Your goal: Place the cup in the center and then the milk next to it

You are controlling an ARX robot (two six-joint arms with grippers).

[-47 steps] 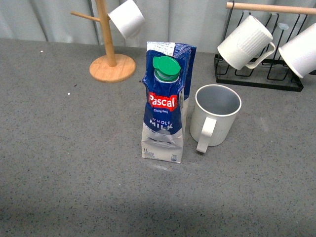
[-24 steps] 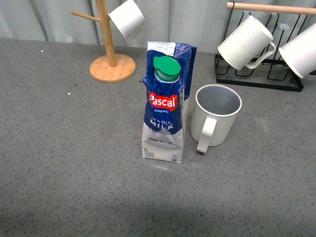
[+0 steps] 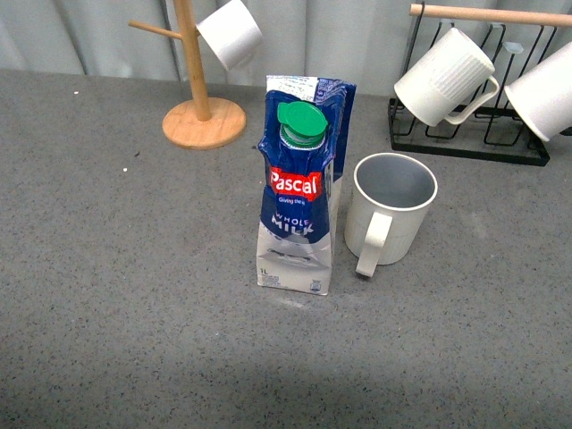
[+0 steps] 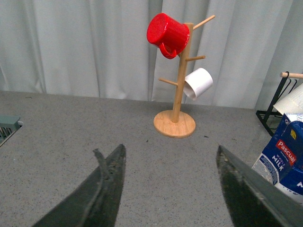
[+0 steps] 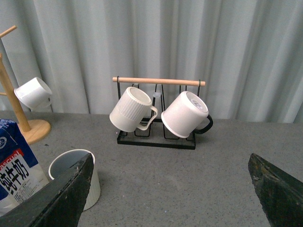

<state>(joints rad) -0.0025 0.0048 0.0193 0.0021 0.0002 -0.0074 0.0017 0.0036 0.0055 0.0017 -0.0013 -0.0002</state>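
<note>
The cup (image 3: 387,217), a cream ribbed mug with a grey-blue inside, stands upright in the middle of the grey tabletop (image 3: 134,295) with its handle toward me. Close on its left stands the milk (image 3: 299,192), a blue and white Pascal carton with a green cap. Neither arm shows in the front view. In the left wrist view my left gripper (image 4: 170,189) is open over bare table, with the milk (image 4: 283,158) off to one side. In the right wrist view my right gripper (image 5: 173,189) is open and empty, the cup (image 5: 80,172) beside one finger and the milk (image 5: 19,165) at the frame's edge.
A wooden mug tree (image 3: 202,89) with a plain white cup (image 3: 230,33) stands at the back left; the left wrist view shows a red mug (image 4: 166,32) on it. A black wire rack (image 3: 465,134) at the back right holds a whiter ribbed mug (image 3: 444,78) and a smooth white one (image 3: 545,94).
</note>
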